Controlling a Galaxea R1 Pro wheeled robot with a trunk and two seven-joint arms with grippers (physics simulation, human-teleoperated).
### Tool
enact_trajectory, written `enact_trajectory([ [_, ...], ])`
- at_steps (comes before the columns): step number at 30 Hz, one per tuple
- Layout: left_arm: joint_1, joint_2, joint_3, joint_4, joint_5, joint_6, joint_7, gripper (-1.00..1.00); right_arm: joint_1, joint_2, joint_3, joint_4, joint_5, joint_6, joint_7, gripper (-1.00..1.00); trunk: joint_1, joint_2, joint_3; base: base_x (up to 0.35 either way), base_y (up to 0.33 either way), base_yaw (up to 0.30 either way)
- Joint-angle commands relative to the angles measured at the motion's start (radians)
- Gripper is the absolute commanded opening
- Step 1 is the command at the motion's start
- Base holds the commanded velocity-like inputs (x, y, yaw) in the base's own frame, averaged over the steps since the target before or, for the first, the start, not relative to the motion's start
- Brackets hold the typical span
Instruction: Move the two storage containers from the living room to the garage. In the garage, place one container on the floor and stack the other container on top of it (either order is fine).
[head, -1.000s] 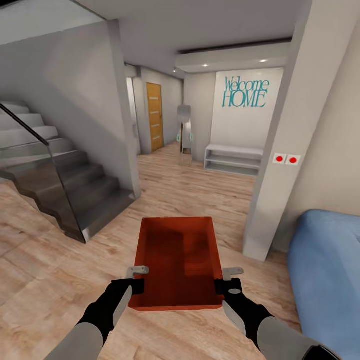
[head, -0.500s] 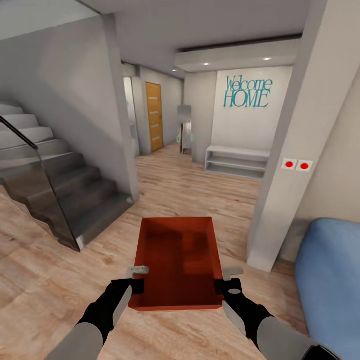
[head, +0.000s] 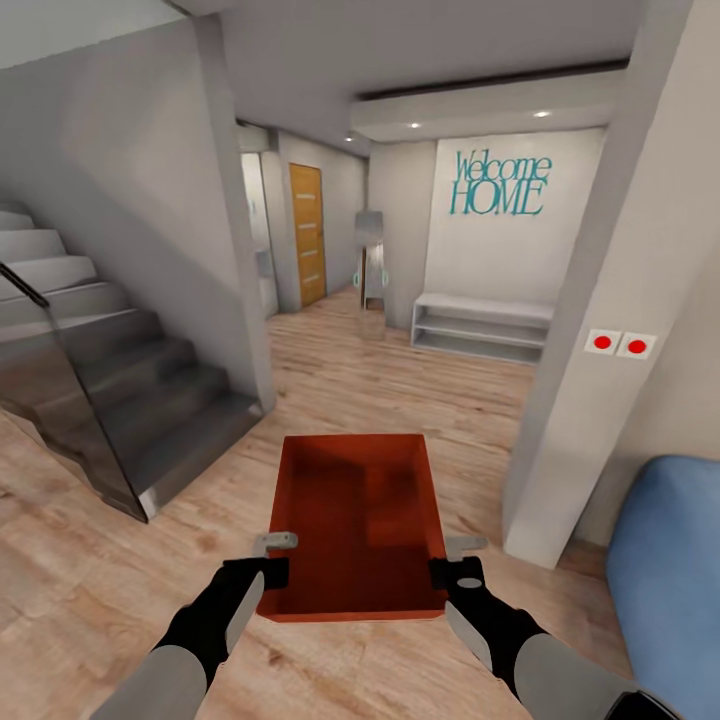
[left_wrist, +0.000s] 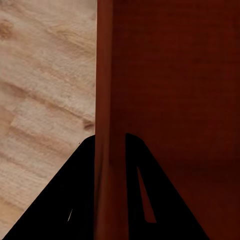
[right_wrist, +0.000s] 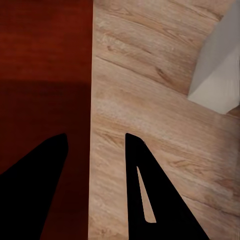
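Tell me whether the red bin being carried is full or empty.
Empty: the head view looks straight down onto the storage container's bare red floor, with nothing lying inside.

Home hallway: staircase (head: 110, 390), "Welcome HOME" wall lettering (head: 498, 184), wood-plank floor (head: 400, 380), blue sofa (head: 670, 570).

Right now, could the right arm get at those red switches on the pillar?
Probably not. The right gripper is clamped on the bin, sharing the load with the left gripper, and the switches sit higher up and well off to the right.
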Motion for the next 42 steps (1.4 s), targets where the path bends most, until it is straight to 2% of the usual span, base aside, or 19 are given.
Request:
enact_trajectory([
  [1, -0.001, 0.000, 0.029, -0.003, -0.027, 0.009, 0.024, -1.00, -0.001, 0.018, -0.007, -0.010, 0.002, 0.005, -0.008, -1.00, 0.001, -0.001, -0.002, 0.323, 0.000, 0.000],
  [42, -0.001, 0.000, 0.029, 0.000, -0.027, -0.007, 0.024, -1.00, -0.001, 0.018, -0.007, -0.010, 0.002, 0.006, -0.008, -1.00, 0.001, -0.001, -0.002, 0.323, 0.000, 0.000],
])
